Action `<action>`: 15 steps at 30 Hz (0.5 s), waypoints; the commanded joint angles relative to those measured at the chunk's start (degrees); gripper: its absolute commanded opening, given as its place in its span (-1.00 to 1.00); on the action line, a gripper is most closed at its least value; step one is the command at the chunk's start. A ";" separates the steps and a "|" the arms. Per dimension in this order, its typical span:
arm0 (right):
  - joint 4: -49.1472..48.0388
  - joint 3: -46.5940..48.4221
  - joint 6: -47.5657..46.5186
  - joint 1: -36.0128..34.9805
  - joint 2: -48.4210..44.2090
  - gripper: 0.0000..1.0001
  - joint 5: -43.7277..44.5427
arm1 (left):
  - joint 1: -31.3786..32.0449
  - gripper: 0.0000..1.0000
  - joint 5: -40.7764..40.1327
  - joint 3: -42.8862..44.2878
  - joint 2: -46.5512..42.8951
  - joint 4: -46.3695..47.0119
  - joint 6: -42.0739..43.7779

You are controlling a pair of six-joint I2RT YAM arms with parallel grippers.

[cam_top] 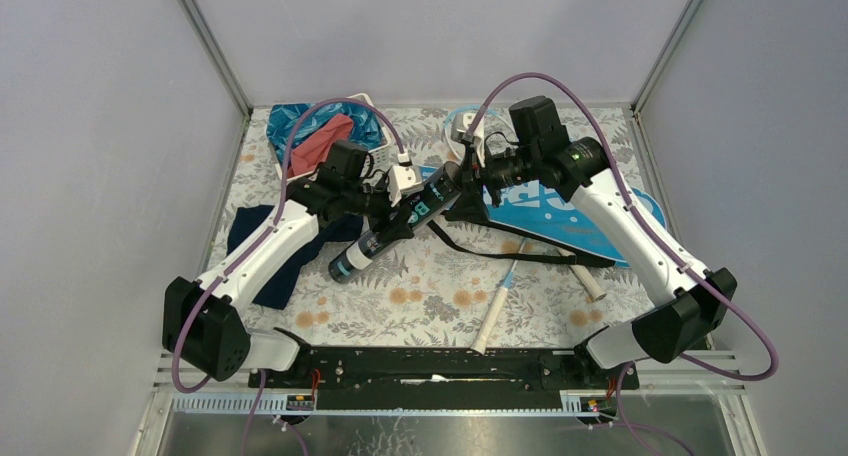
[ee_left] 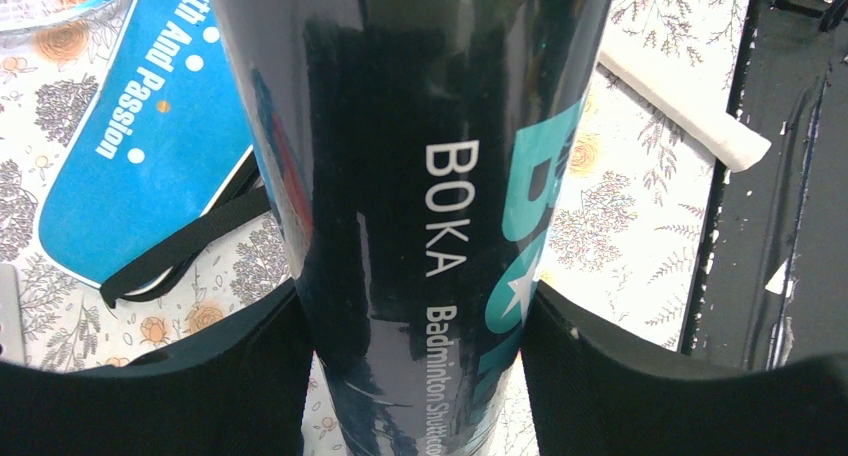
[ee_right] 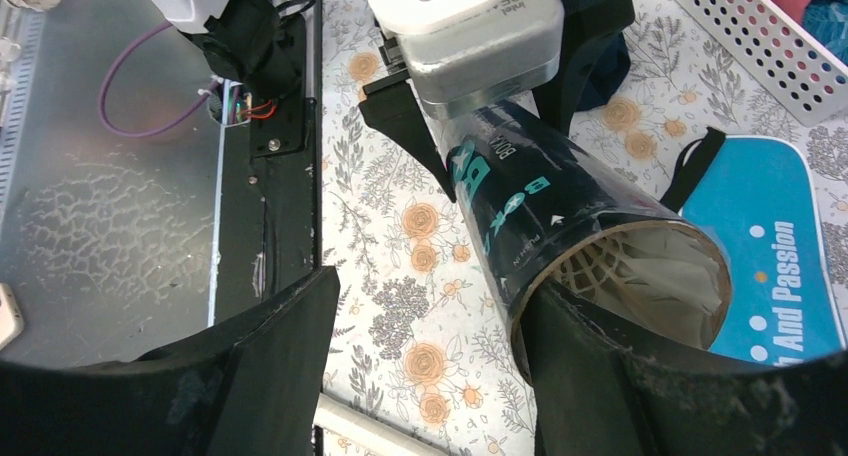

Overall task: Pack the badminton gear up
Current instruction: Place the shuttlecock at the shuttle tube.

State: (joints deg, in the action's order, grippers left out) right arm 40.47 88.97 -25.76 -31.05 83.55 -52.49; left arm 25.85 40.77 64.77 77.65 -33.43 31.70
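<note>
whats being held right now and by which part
The left gripper grips the black tube around its middle; the right gripper holds nothing, jaws open at its mouth.

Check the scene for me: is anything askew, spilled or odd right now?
Nothing spilled. The BOKA shuttlecock tube is tilted in the left end effector, its mouth uncapped with a shuttlecock showing inside. Two white racket handles jut out at the near edge of the blue bag.

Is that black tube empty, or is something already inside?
Not empty. The black tube has its end open, and the right wrist view shows a white feather shuttlecock inside.
</note>
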 commanded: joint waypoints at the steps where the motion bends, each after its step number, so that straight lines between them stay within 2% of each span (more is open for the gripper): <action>1: 2.15 1.09 -1.93 -0.68 -0.43 0.45 1.75 | 0.35 -1.00 0.98 1.39 -0.65 2.61 4.39; 9: 3.32 4.79 -2.23 -0.24 -3.73 0.46 7.71 | 0.34 -1.00 0.46 0.39 -0.91 0.40 11.96; 15: 4.88 6.26 -2.89 -0.02 -5.19 0.47 8.62 | 0.35 -1.00 1.30 0.12 -0.51 -2.22 17.78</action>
State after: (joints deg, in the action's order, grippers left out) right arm 43.99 92.23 -27.49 -31.07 81.01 -45.08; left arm 25.85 40.75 64.77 77.65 -34.72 43.29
